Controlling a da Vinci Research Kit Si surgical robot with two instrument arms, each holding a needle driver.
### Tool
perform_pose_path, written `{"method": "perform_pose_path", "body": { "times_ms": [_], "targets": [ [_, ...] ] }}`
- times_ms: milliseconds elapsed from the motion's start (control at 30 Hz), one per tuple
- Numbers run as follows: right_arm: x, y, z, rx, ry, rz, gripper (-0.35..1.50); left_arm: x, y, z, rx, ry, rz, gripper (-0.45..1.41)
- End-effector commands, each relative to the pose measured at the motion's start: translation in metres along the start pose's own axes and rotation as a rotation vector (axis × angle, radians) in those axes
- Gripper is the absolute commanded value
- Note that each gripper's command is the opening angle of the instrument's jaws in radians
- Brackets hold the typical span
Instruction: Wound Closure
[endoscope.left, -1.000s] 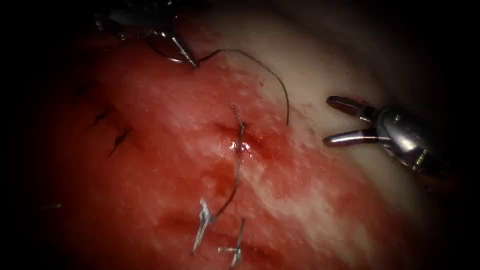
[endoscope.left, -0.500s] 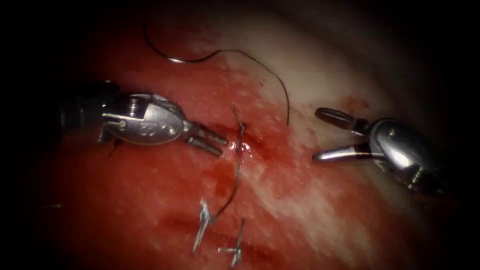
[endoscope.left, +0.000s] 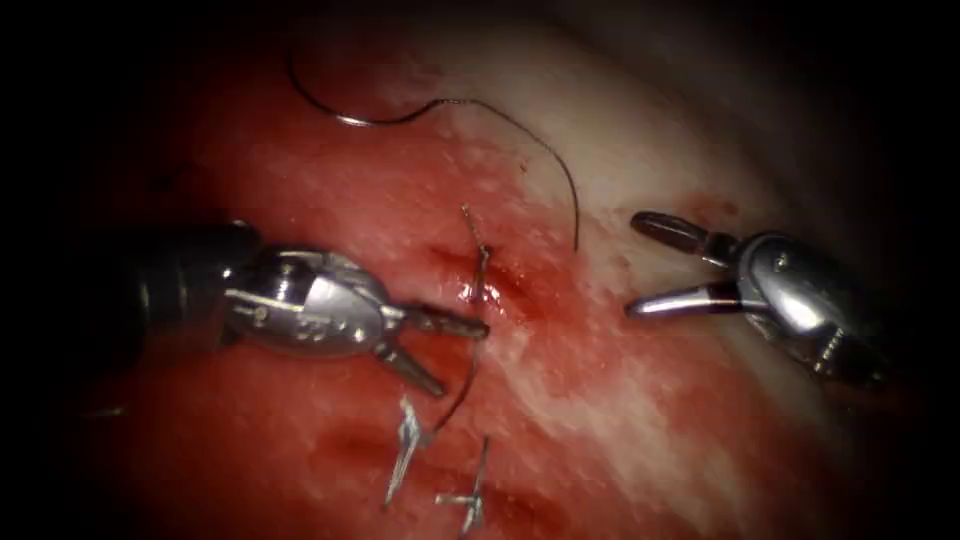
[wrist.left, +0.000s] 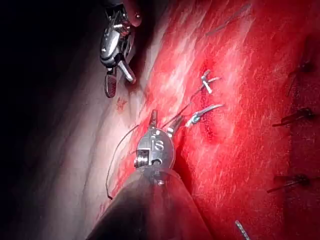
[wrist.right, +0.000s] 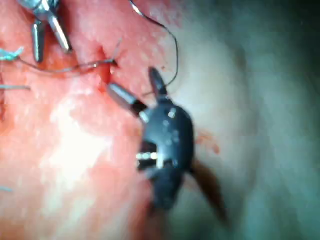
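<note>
The curved needle lies loose on the tissue at the upper left, outside the tissue, held by neither tool. Its thread arcs right and down toward the cut. A second strand runs from the cut down to a knot. My left tool reaches in from the cut's left, open, its jaws straddling this strand and holding nothing. Right of the cut my right tool hovers open and empty. The left wrist view has the left tool, the right wrist view the right tool.
Cut ends of thread from earlier knots stick up below the cut, with another beside them. Red fluid wets the tissue around the cut. Dark older stitches line the far side in the left wrist view.
The left tool let go of the needle at the top, came down to the cut's left, then moved lower and opened wider around the strand. The right tool shifted slightly left.
</note>
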Motion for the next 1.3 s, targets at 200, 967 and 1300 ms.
{"method": "perform_pose_path", "body": {
  "times_ms": [200, 967, 1300],
  "targets": [
    [-0.0008, -0.0003, 0.0010, 0.002, 0.002, -0.002, 1.35, 0.0015, 0.0004, 0.0011, -0.018, 0.013, 0.088, -0.03],
    [-0.0012, -0.0009, 0.0014, 0.001, 0.001, -0.007, 1.38, -0.0009, 0.0021, 0.0028, -0.075, -0.022, 0.118, 0.09],
    [-0.0015, -0.0011, 0.0015, 0.005, 0.001, -0.010, 1.38, 0.0004, 0.0022, 0.0027, -0.084, -0.005, 0.125, -0.45]
  ]
}}
